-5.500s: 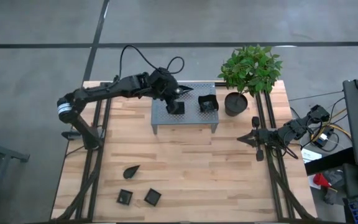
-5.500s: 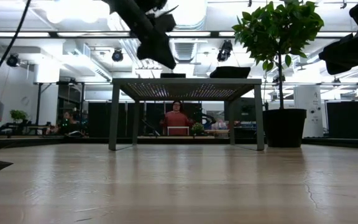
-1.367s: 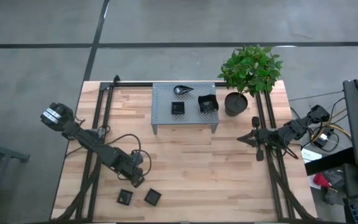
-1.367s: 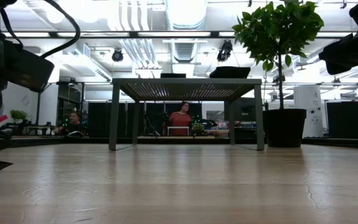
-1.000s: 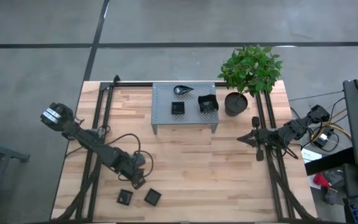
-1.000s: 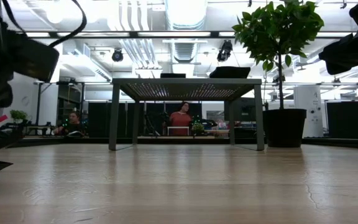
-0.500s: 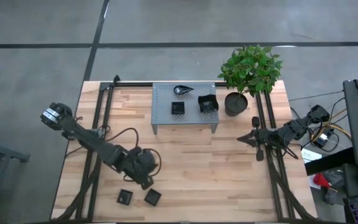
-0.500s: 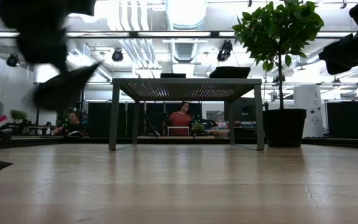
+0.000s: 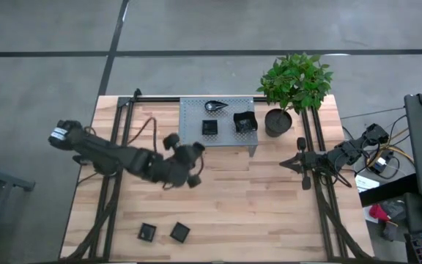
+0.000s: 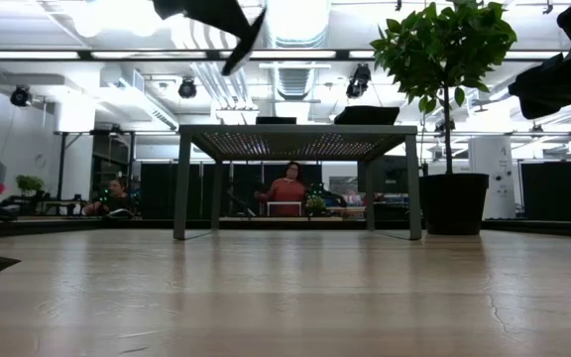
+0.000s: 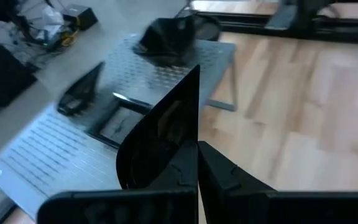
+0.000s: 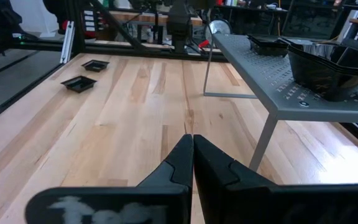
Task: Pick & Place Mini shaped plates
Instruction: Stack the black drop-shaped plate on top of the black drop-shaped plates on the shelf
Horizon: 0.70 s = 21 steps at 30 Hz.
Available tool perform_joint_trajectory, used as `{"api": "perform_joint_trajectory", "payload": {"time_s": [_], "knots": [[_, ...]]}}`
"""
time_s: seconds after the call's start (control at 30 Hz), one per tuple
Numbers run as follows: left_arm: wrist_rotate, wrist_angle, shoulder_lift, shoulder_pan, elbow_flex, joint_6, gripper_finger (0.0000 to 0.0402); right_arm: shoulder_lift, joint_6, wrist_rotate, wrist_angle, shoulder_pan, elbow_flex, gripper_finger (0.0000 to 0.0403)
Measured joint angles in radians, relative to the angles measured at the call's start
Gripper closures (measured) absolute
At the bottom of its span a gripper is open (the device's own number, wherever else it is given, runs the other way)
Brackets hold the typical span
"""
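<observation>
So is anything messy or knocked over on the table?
Nothing stands out. Three mini plates sit flat on the grey stand, two small square plates lie flat on the table near its front edge, and the plant pot stands upright. The left gripper carries a leaf-shaped plate in its jaws.

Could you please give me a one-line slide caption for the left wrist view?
Left end effector carries a leaf-shaped mini plate toward the grey perforated stand.

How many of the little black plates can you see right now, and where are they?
6: three on the grey stand, a leaf plate, a small square, a wavy square, maybe a stack; two squares on the table; one in the left gripper.
</observation>
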Motion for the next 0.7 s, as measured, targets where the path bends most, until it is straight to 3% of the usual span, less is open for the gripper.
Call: {"api": "perform_joint_trajectory", "payload": {"time_s": [0.37,0.57,0.7], "knots": [[0.189,0.105,0.001,0.321,0.037,0.345,0.0401,0.000,0.000,0.000,0.000,0.000,0.000,0.0394],[0.423,0.210,0.005,0.503,0.036,0.434,0.0401,0.000,0.000,0.000,0.000,0.000,0.000,0.0394],[0.515,0.270,0.005,0.603,0.036,0.459,0.0401,0.000,0.000,0.000,0.000,0.000,0.000,0.0394]]}}
